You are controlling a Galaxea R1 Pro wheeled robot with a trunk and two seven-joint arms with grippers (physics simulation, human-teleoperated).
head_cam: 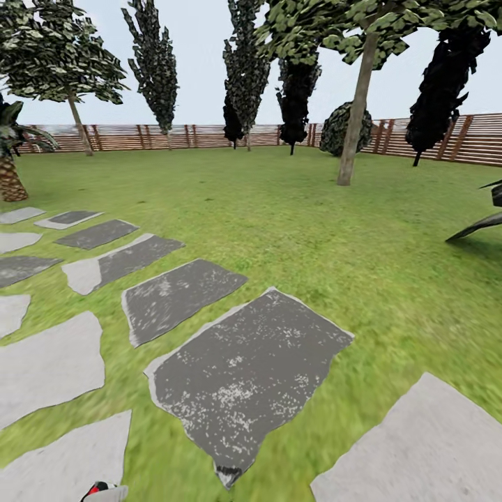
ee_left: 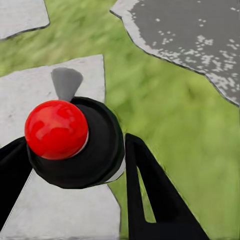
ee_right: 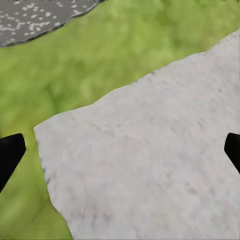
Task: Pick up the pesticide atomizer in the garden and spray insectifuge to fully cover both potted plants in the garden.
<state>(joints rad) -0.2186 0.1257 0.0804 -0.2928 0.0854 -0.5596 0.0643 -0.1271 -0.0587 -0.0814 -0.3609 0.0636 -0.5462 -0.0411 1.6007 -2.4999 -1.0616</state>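
In the left wrist view the pesticide atomizer [ee_left: 95, 150] sits between my two black fingers [ee_left: 150, 185]: a round black body with a glossy red ball on top. My left gripper [ee_left: 75, 145] is shut on it, above a pale paver and grass. A red and white bit of the atomizer [head_cam: 102, 491] peeks in at the bottom edge of the head view. My right gripper [ee_right: 120, 150] is open, its fingertips [ee_right: 10, 152] far apart over a pale paver, holding nothing. The potted plants are out of view.
The garden lawn [head_cam: 300, 223] runs to a slatted wooden fence [head_cam: 174, 137]. Grey stone pavers [head_cam: 244, 369] lie ahead and to the left. A tree trunk [head_cam: 354, 118], a round dark bush [head_cam: 339, 129], a palm [head_cam: 10, 174] and dark pointed leaves [head_cam: 481, 223] stand around.
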